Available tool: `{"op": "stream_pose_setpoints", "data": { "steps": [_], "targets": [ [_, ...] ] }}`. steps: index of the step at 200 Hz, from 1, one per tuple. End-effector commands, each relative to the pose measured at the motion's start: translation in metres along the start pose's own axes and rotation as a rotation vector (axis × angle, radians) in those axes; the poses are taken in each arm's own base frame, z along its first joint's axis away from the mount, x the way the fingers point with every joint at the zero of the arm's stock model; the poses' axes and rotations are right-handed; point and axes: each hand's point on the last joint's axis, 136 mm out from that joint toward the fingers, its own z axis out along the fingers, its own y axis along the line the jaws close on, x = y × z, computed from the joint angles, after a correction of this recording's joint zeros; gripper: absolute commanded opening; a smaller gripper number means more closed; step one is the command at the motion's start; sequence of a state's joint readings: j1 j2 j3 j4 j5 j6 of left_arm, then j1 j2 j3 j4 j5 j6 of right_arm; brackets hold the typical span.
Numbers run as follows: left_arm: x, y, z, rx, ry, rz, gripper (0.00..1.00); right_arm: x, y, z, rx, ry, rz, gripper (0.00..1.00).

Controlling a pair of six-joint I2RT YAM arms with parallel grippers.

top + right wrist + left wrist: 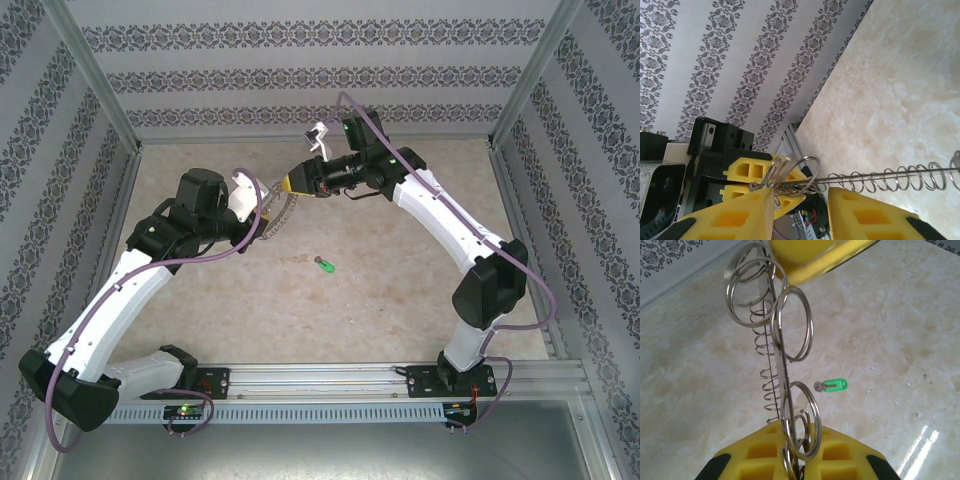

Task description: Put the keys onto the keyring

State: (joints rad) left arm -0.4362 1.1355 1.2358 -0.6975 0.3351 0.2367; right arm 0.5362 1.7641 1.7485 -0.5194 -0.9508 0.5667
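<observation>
The left end effector (260, 222) sits left of centre in the top view, pressed together on the keyring (781, 355). In its wrist view the yellow fingers (755, 450) at the bottom edge pinch the lower wire loops. The keyring rises edge-on up the frame as a thin dark bar, with a silvery coil along it and larger loops hanging off it. It is held above the table (420, 290), slanting up and right in the top view toward the right end effector (296, 183), which is at upper centre and points left.

In the right wrist view that end effector's two yellow fingers (865, 215) stand spread, with a clear gap between them at the bottom of the frame. The keyring's bar and coil run across just at their tips, from the left end effector at lower left out to the right edge. Whether the tips touch the metal I cannot tell.

The key (323, 265) lies flat on the table just below centre in the top view, apart from both end effectors — in the left wrist view its green head points right and its small silvery blade points left.
</observation>
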Motion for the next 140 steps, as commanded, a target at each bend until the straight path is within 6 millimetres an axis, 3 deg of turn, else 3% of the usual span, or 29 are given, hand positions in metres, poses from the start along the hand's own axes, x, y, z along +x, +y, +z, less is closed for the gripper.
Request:
{"op": "stream_pose_setpoints", "data": {
  "steps": [1, 140],
  "targets": [
    [-0.003, -0.003, -0.002, 0.002, -0.017, 0.033, 0.00, -0.013, 0.015, 0.001, -0.035, -0.026, -0.034, 0.32],
    [-0.002, -0.005, -0.001, 0.011, -0.022, 0.027, 0.00, -0.027, 0.023, -0.006, -0.065, -0.059, -0.026, 0.32]
  ]
}}
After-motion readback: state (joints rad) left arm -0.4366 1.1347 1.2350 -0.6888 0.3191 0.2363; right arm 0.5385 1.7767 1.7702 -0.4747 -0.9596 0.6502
